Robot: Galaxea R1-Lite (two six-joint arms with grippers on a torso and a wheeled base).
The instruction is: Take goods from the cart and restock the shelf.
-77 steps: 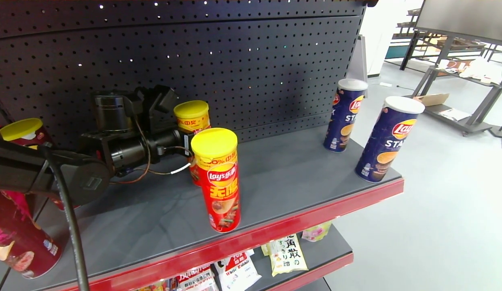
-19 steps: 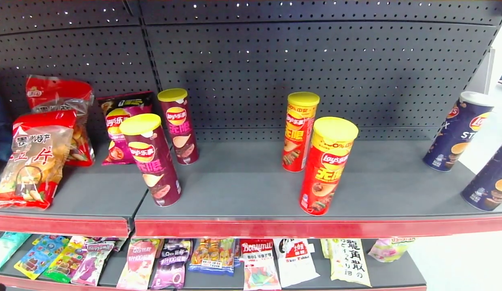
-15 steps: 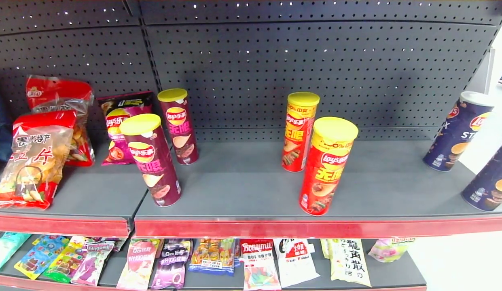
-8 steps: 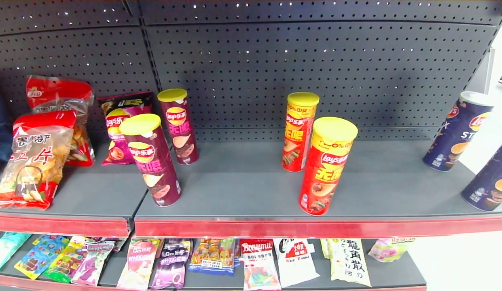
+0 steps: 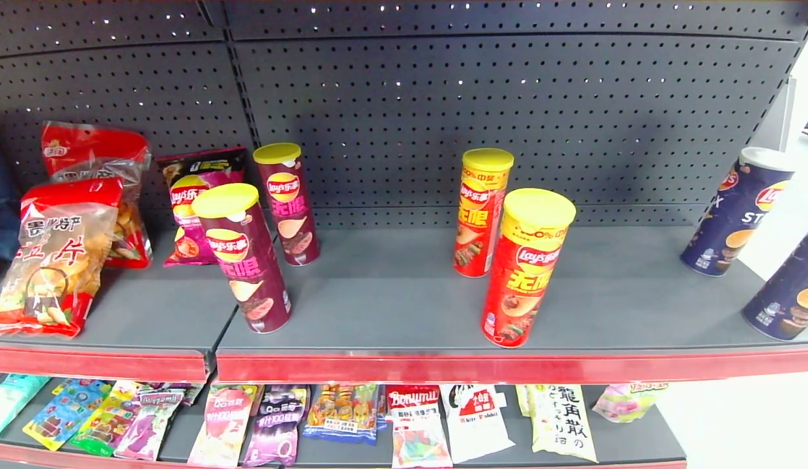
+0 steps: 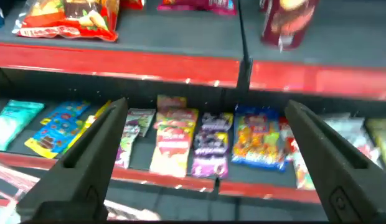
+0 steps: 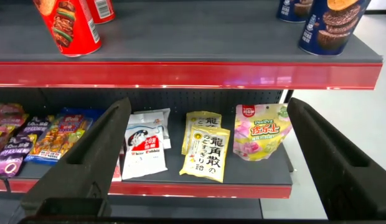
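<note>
Left gripper (image 6: 205, 106) and right gripper (image 7: 210, 102) hang before the shelf (image 5: 390, 306), jaws spread wide and empty; two red cans (image 5: 527, 267) stand upright on its upper board, so the next item seems not yet fetched.

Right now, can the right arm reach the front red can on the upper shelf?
Probably yes: the right gripper is open and empty, and the front red can stands near the shelf edge, nothing before it.

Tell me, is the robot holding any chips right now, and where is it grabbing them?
Nothing is held: the left end effector and the right end effector are both open and empty.
</note>
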